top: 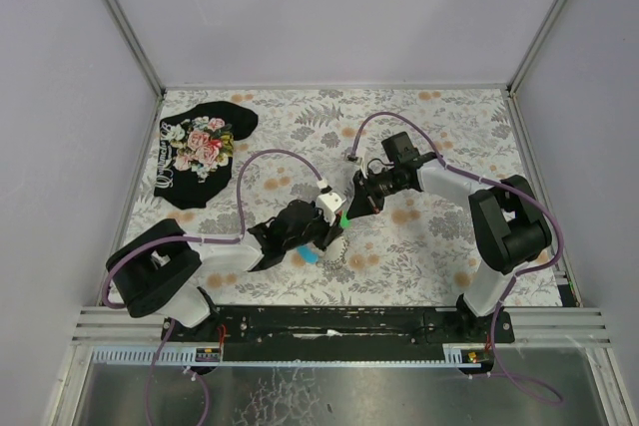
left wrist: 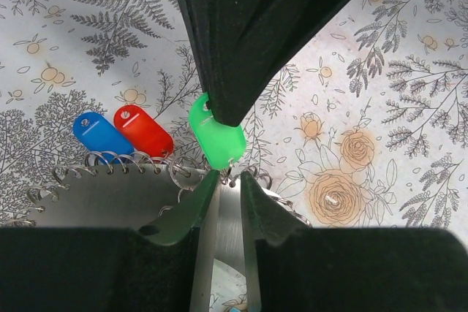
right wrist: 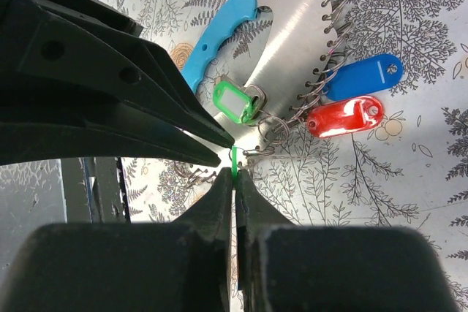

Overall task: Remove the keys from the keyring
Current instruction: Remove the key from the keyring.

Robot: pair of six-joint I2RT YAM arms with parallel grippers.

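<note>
Two grippers meet over one keyring (right wrist: 292, 49), mid-table.
It carries four tags: a red key tag (right wrist: 344, 116), a blue key tag (right wrist: 363, 76) and two green. The right gripper (right wrist: 234, 173) is clamped on one green key tag (left wrist: 217, 140). The left gripper (left wrist: 228, 191) stands narrow at that tag's ring; I cannot tell if it grips. The tablecloth (top: 449, 117) spreads wide around, with one black floral cloth (top: 205, 152) far left.

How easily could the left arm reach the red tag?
Probably yes: the red tag lies uncovered close by the left gripper, and the right gripper is off on the green tag.
</note>
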